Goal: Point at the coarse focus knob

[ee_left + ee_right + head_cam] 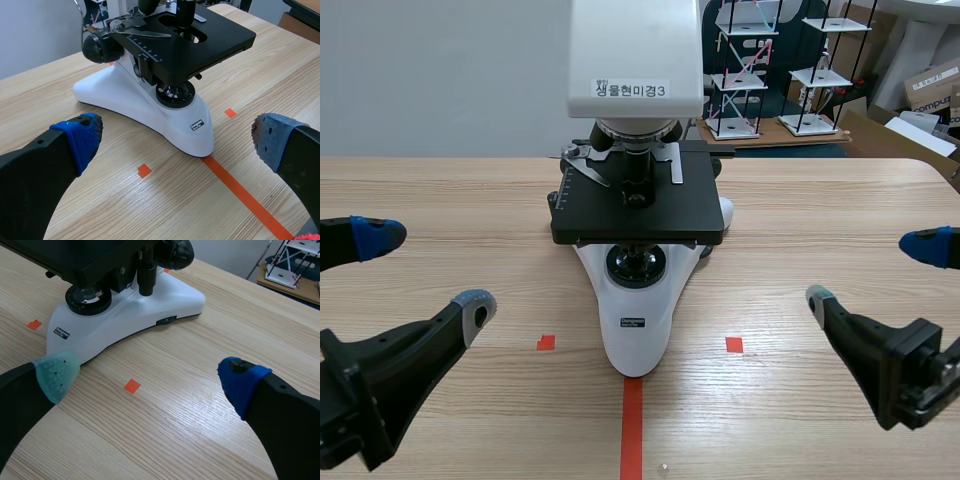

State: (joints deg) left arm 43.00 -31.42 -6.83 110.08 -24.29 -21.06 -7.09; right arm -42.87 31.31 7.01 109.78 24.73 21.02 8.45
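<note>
Scene view: the microscope point(635, 300) stands mid-table point(440, 200). The left pincer point(427, 270), at 8 o'clock from it, and the right pincer point(875, 272), at 4 o'clock, both gape wide and hold nothing.

Left wrist view: the black coarse focus knob point(97, 47) juts sideways from the stand, at 11 o'clock ahead of the pincer and well apart.

Right wrist view: the matching knob point(177, 252) lies near 12 o'clock, about as far off, I'd judge.

White microscope point(635, 335), black stage point(642, 212), black, possibly ribbed knob point(100, 47), wood-grain table point(450, 215)
</note>
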